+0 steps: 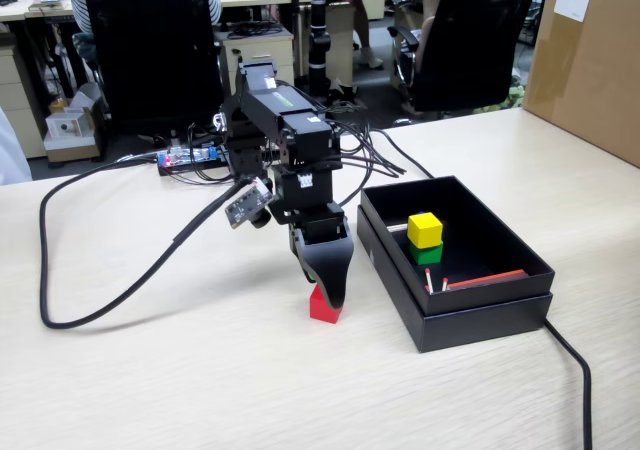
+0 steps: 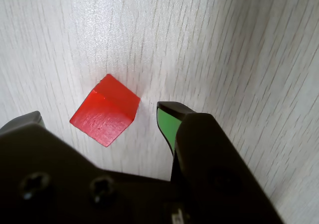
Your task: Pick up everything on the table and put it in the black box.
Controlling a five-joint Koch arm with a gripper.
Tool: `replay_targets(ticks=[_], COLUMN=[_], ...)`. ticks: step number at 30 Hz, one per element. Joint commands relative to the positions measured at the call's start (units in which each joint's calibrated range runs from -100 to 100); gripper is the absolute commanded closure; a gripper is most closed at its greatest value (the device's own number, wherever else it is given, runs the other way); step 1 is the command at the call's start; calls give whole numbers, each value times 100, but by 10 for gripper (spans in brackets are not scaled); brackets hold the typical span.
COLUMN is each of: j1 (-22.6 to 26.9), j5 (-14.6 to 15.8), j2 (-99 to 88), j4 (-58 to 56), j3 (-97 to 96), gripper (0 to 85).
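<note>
The hand [image 2: 99, 117] is held low over the table [image 1: 150, 370], jaws parted and empty on either side of the red cube [image 2: 105, 109], evidently for closing on it, while yellow cube [image 1: 424, 229] is stacked on green cube [image 1: 425, 254] in the black box [image 1: 500, 315].

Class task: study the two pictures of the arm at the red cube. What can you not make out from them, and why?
- Blue cube: in neither view; whether it lies in the black box behind the near wall cannot be told.
- Green cube: fixed view, mostly covered by the yellow cube.
- Red cube: fixed view, partly behind the gripper.
- Left fingertip: wrist view, largely hidden by the gripper body.
</note>
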Motion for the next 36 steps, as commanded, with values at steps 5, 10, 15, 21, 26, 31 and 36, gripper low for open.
replay_targets(ticks=[5, 10, 15, 21, 26, 31, 36], j1=[44, 49, 63, 288, 1006, 1680, 1817], j5=[59, 63, 78, 68, 156, 357, 464], j2=[218, 355, -127, -2800, -4051, -3752, -3018], j4=[22, 22, -159, -219, -245, -245, -245], j3=[825, 1006, 961, 72, -73, -27, -91], gripper=[513, 718, 741, 741, 741, 741, 739])
